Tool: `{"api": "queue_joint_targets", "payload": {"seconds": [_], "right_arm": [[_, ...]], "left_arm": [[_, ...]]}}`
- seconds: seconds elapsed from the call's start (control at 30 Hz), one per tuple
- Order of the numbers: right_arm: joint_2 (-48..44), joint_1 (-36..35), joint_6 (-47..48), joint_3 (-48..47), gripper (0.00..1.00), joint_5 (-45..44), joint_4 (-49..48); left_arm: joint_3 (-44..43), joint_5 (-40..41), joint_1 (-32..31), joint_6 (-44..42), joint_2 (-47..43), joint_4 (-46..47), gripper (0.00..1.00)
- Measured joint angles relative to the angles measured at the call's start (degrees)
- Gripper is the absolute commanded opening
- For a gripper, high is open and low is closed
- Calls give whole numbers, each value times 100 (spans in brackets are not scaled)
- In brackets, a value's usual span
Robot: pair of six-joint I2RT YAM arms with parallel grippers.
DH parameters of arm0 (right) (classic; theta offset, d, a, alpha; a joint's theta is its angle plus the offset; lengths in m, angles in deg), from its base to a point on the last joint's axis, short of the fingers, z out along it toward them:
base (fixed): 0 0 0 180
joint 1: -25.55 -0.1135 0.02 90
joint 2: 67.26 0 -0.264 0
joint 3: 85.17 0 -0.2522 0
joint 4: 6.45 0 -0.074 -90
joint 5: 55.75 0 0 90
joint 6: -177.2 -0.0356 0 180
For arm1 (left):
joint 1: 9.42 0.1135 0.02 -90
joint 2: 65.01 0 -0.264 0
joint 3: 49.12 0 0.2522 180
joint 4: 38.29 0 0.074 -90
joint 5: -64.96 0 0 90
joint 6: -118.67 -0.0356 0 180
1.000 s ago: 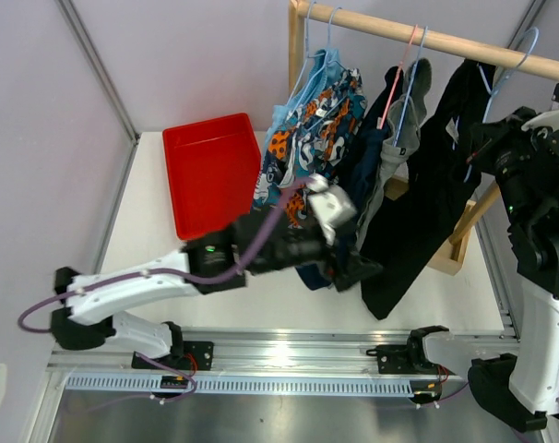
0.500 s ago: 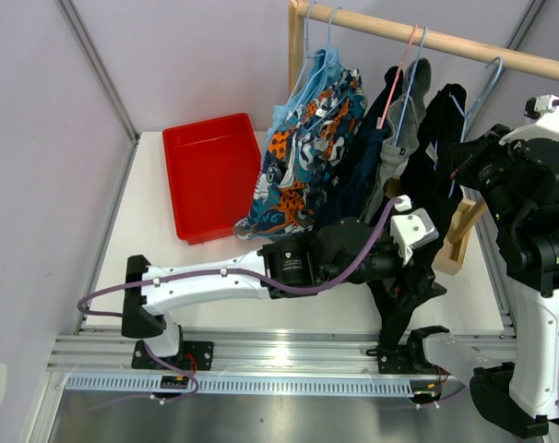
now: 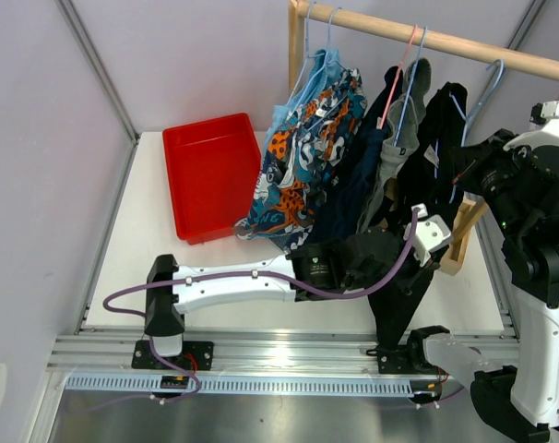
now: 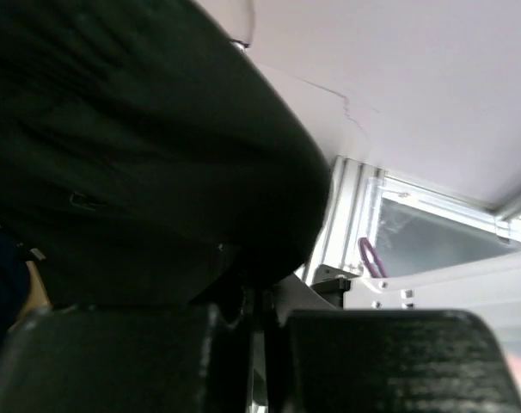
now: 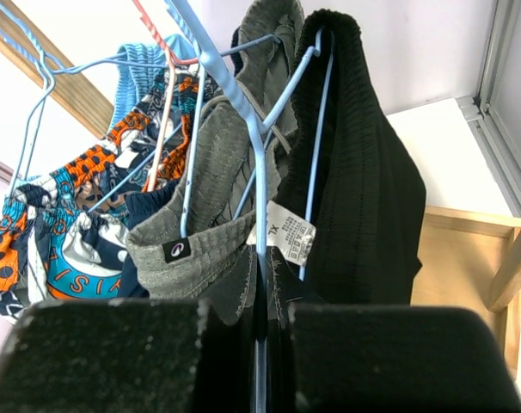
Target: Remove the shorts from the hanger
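Left wrist view showed the left pincer [image 4: 256, 344] brought together. A fold of the black shorts [image 4: 140, 146] bulged just above it and ran down into the seam between its pads. I judged it clamped on that fabric, low on the garment, so that a pull would drag the pair down off its wire. The right pincer [image 5: 260, 361] was clamped on the light-blue hanger [image 5: 229, 103], whose wire rose straight out of it. Holding the hanger fixed likely gave the left arm something to pull against.

Just beyond the right pincer the black shorts draped over the hanger's right side. The grey shorts [image 5: 213, 181] hung to the left of them, and the patterned shorts [image 5: 54, 232] further left still. Behind all of them ran the wooden rail [image 3: 427, 37]. Well away from either pincer, off to the left, a red tray [image 3: 210, 171] sat on the counter [image 3: 141, 249].

A second earlier the left pincer had been apart and beside the patterned pair; it had since crossed to the black pair and closed. The black shorts, then hanging long and flat, were now bunched. The hanger's hook sat lower and nearer the grey pair.
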Motion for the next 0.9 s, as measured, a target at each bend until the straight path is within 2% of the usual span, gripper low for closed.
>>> {"api": "queue_joint_targets", "payload": {"seconds": [0.1, 0.2, 0.47, 0.6, 0.77, 0.9], "right_arm": [[44, 0, 0, -94, 0, 4, 52], [122, 0, 2, -232, 0, -22, 107], [546, -7, 74, -870, 0, -199, 345], [632, -13, 125, -1117, 0, -267, 527], [514, -15, 85, -1099, 0, -271, 841], [271, -15, -114, -918, 0, -262, 918]], "left_arm": [[11, 155, -22, -11, -22, 20, 0], [426, 407, -131, -15, -291, 142, 0], [2638, 1340, -1137, 201, -1878, 734, 0], [3560, 1606, -1558, 568, -2166, 951, 0], [3818, 1843, -1543, 791, -1939, 933, 0], [3338, 1818, -1412, 787, -1550, 750, 0]]}}
